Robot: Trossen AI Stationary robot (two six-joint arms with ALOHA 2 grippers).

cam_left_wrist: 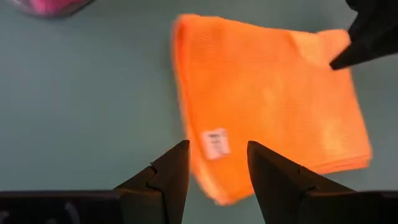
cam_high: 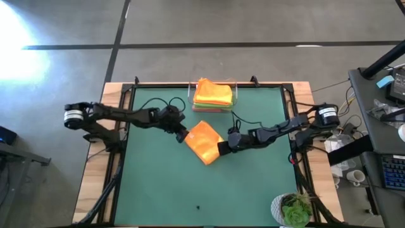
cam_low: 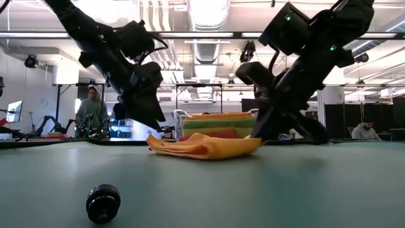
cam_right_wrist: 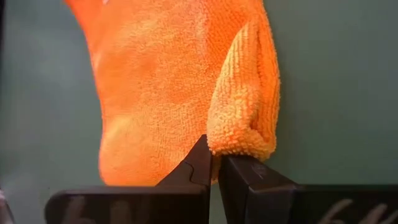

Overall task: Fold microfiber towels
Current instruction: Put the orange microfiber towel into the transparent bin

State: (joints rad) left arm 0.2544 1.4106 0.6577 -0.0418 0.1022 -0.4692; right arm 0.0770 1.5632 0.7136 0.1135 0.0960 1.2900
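An orange microfiber towel (cam_high: pixel 204 142), folded to a small rectangle, lies on the green table mat (cam_high: pixel 158 183) at mid-table. In the left wrist view a white label (cam_left_wrist: pixel 216 143) shows near one of its edges. My left gripper (cam_left_wrist: pixel 217 165) is open and slants down over the towel's left corner (cam_high: pixel 188 134), its fingers on either side of that labelled edge. My right gripper (cam_right_wrist: pixel 214 165) is at the towel's right edge (cam_high: pixel 221 147), shut on it. More folded towels, orange on top of green and pink, are stacked in a clear tray (cam_high: pixel 214 95) at the far edge. My right gripper pinches a bunched fold (cam_right_wrist: pixel 241 140) at the towel's right edge between its two fingers. It comes slanting down from the table's right. The fold bulges up just past the fingertips, while the rest of the towel (cam_low: pixel 205 147) lies flat on the mat.
A small black round part (cam_low: pixel 103 202) lies on the mat near the front edge. A potted plant (cam_high: pixel 294 209) stands at the near right corner. A desk with equipment (cam_high: pixel 386 126) is beyond the table's right edge. People show in the room behind the table.
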